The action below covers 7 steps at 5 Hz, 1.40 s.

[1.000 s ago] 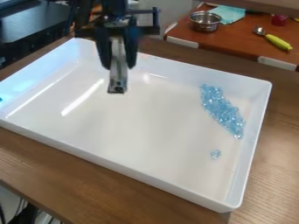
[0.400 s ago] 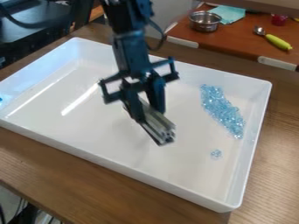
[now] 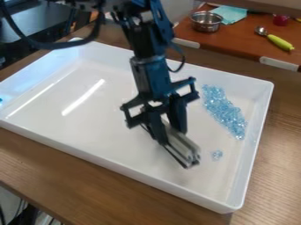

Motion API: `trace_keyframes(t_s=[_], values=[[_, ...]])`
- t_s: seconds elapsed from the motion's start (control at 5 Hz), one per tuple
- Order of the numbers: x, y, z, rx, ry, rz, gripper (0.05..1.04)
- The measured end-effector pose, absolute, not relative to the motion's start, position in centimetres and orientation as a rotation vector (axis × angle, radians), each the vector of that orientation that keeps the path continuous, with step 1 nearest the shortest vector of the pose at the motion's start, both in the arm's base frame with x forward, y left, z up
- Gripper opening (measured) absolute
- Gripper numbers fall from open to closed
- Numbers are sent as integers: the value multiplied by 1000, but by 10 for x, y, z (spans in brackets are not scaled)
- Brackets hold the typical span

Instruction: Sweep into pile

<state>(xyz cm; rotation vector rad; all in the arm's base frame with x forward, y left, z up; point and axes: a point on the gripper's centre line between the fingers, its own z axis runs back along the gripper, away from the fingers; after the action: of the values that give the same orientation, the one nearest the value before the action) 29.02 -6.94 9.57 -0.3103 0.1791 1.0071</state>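
While one black gripper (image 3: 171,137) clasps one straight grey tool (image 3: 186,151), jaws parted by its width, one elongated pile of glassy blue pieces (image 3: 224,112) and one small cluster (image 3: 217,154) lie rightward in one smooth white tray (image 3: 88,127).

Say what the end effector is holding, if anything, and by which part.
A silvery metal bar, held by its upper part, its lower end jutting past the end effector.

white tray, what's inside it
The tray holds a long heap of blue pieces and a small clump, with a blue speck far left. The claw and its gray piece hide part of the floor; nothing behind them can be seen.
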Motion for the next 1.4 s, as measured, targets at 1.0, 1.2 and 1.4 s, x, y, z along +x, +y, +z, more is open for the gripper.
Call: trace_keyframes(t_s=[1.0,1.2,1.4], values=[[343,-103,85,-343,117,1073,366],[349,-104,86,-337,131,1062,366],[360,-100,87,-323,127,1028,366]])
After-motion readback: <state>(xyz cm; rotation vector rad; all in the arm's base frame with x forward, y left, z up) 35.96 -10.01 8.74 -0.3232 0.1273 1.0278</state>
